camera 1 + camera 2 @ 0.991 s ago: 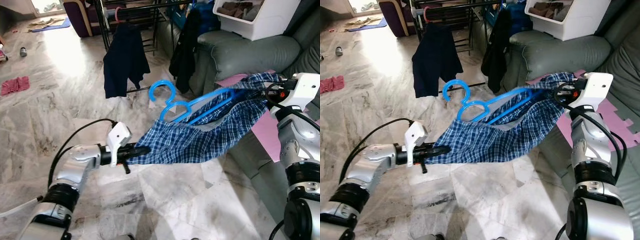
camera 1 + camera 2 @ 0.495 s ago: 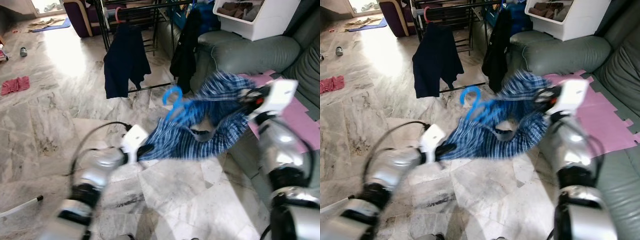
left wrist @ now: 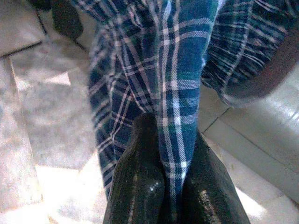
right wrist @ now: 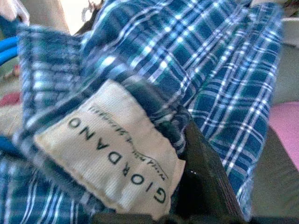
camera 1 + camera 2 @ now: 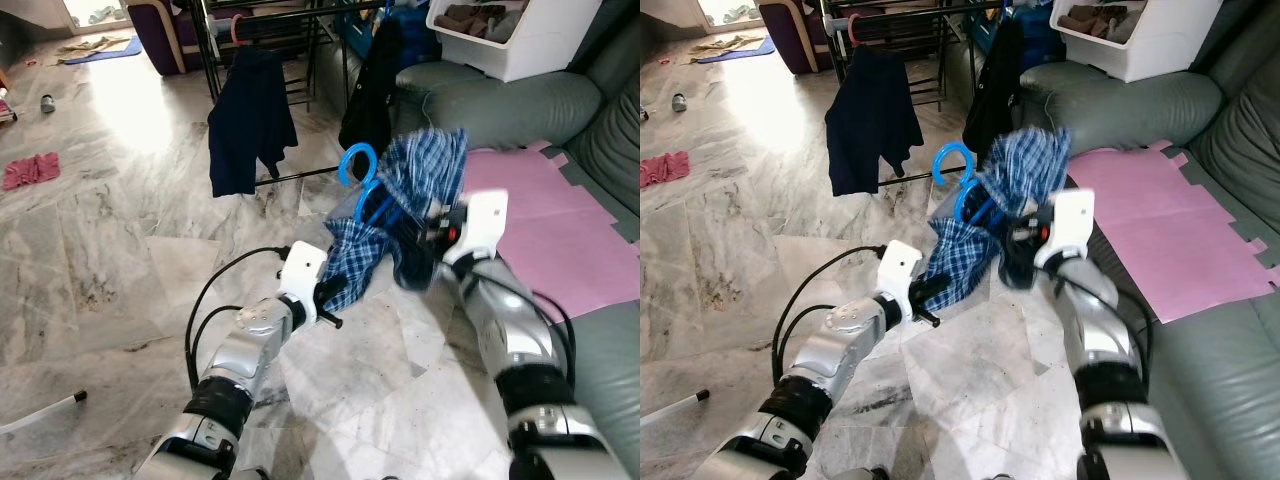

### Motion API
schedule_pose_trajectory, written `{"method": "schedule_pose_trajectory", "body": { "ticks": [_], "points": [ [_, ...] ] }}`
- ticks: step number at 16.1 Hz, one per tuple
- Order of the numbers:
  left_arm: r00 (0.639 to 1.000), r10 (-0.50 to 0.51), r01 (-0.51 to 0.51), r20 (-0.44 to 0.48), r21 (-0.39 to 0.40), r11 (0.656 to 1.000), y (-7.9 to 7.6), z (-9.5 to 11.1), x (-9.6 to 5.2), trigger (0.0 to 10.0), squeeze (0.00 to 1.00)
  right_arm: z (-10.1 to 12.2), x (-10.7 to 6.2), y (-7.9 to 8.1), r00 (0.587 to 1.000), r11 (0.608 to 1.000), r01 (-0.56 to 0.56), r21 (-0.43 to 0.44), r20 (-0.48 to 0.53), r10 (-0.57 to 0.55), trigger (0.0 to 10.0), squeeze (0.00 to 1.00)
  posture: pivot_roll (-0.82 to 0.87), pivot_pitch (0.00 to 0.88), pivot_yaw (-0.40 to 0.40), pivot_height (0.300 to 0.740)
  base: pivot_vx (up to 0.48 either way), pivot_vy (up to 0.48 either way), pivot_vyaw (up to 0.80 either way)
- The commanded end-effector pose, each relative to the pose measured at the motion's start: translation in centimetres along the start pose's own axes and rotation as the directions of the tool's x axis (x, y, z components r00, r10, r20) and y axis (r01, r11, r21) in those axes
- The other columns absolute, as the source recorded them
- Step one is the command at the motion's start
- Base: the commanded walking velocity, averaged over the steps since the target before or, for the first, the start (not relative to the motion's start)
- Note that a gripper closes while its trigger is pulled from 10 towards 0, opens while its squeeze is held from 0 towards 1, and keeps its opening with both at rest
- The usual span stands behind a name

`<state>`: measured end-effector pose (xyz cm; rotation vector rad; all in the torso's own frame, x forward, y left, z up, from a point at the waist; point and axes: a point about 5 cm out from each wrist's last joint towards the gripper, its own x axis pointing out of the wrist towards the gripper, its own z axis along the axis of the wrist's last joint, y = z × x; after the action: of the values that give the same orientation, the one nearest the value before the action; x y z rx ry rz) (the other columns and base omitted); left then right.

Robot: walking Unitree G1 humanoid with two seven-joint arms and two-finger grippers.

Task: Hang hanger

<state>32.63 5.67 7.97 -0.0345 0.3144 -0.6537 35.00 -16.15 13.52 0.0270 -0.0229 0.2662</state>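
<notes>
Step in hand: carrying the blue hanger (image 5: 360, 180) with the plaid shirt (image 5: 405, 215) bunched on it, held mid-air between both arms, short of the drying rack (image 5: 300, 20) at the far side. Left gripper (image 3: 173, 186): jaws closed on a shirt fold. Right gripper (image 5: 435, 222): jaws pinch the collar by the label (image 4: 110, 147); the hook stands up just left of them. Next move, as I judge it: let go with the right gripper and draw it back, while the left keeps hold.

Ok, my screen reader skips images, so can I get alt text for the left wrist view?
The left claw pinches a fold of blue plaid shirt between its two black fingers. The cloth hangs bunched above pale marble floor.
</notes>
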Motion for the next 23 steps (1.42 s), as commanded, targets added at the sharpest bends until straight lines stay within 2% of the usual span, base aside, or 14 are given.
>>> {"method": "schedule_pose_trajectory", "body": {
  "ticks": [1,3,5,6,7,8,11,13,16,17,18,20,21,23],
  "points": [
    [0.994,0.036,-0.033,0.099,-0.026,0.999,0.2,2.5,0.0,0.0,0.0,-2.3,-0.6,2.4,0.99,0.995,-0.096,-0.006,-0.106,0.095,0.0,0.0,-0.05,0.097,0.004,0.74,0.0,0.0,0.0],
    [0.992,0.071,-0.069,0.104,-0.024,0.997,0.8,3.0,-0.2,0.0,0.0,-3.8,-1.7,4.1,0.976,0.989,-0.148,0.001,-0.163,0.146,0.0,0.0,-0.06,0.097,0.005,0.74,0.0,0.0,0.0],
    [0.989,0.103,-0.1,0.109,-0.026,0.995,1.5,3.4,-0.3,0.0,0.0,-4.5,-2.4,4.9,0.965,0.986,-0.168,0.007,-0.201,0.166,0.0,0.0,-0.06,0.099,0.006,0.74,0.0,0.0,0.0],
    [0.987,0.107,-0.108,0.116,0.002,0.994,1.8,3.6,-0.5,0.0,0.0,-4.8,-2.7,4.7,0.961,0.981,-0.183,-0.06,-0.222,0.165,10.0,0.0,-0.06,0.098,0.003,0.74,0.0,0.0,0.0],
    [0.987,0.108,-0.111,0.119,0.02,0.994,1.9,3.6,-0.6,0.0,0.0,-4.9,-2.8,4.6,0.959,0.978,-0.189,-0.087,-0.23,0.165,10.0,0.6,-0.06,0.098,0.0,0.74,0.0,0.0,0.0],
    [0.986,0.116,-0.123,0.117,0.052,0.991,2.4,3.5,-1.0,0.0,0.0,-4.8,-3.1,4.2,0.955,0.97,-0.204,-0.135,-0.244,0.168,10.0,1.0,-0.06,0.098,-0.004,0.74,0.0,0.0,0.0],
    [0.975,0.183,-0.19,0.123,0.054,0.98,4.0,3.6,-1.7,0.0,0.0,-4.9,-3.9,4.2,0.936,0.937,-0.281,-0.209,-0.274,0.22,10.0,1.0,-0.06,0.099,-0.011,0.74,0.0,0.0,0.0],
    [0.97,0.194,-0.205,0.146,0.068,0.976,4.7,4.1,-2.0,0.0,0.0,-4.8,-4.6,4.6,0.915,0.909,-0.36,-0.213,-0.269,0.299,10.0,1.0,-0.06,0.099,-0.014,0.74,0.0,0.0,0.0],
    [0.985,0.09,-0.124,0.146,0.247,0.961,5.9,4.7,-2.8,0.0,0.0,-4.0,-5.7,4.0,0.849,0.792,-0.517,-0.324,-0.311,0.427,10.0,1.0,-0.07,0.105,-0.015,0.74,0.0,0.0,0.0],
    [0.991,0.035,-0.077,0.131,0.331,0.941,6.0,4.7,-3.2,0.0,0.0,-3.6,-6.0,3.6,0.825,0.746,-0.56,-0.361,-0.322,0.464,10.0,1.0,-0.07,0.105,-0.015,0.74,0.0,0.0,0.0],
    [0.997,-0.024,-0.009,0.073,0.423,0.906,6.7,4.2,-4.0,0.0,0.0,-2.8,-6.5,2.8,0.781,0.676,-0.623,-0.392,-0.35,0.517,10.0,1.0,-0.07,0.107,-0.013,0.74,0.0,0.0,0.0],
    [0.997,-0.08,0.069,0.002,0.491,0.869,7.6,3.7,-4.9,0.0,0.0,-1.6,-6.8,1.4,0.765,0.638,-0.644,-0.421,-0.367,0.53,10.0,1.0,-0.07,0.109,-0.009,0.74,0.0,0.0,0.0],
    [0.993,-0.11,0.117,-0.046,0.551,0.826,8.3,3.5,-5.6,0.0,0.0,-0.7,-7.0,0.1,0.756,0.606,-0.655,-0.452,-0.387,0.528,10.0,1.0,-0.07,0.109,-0.008,0.74,0.0,0.0,0.0],
    [0.979,-0.146,0.202,-0.141,0.617,0.76,8.8,2.7,-6.3,0.0,0.0,0.9,-7.3,-1.2,0.75,0.579,-0.66,-0.479,-0.379,0.542,10.0,1.0,-0.07,0.11,-0.005,0.74,0.0,0.0,0.0]
  ]
}}
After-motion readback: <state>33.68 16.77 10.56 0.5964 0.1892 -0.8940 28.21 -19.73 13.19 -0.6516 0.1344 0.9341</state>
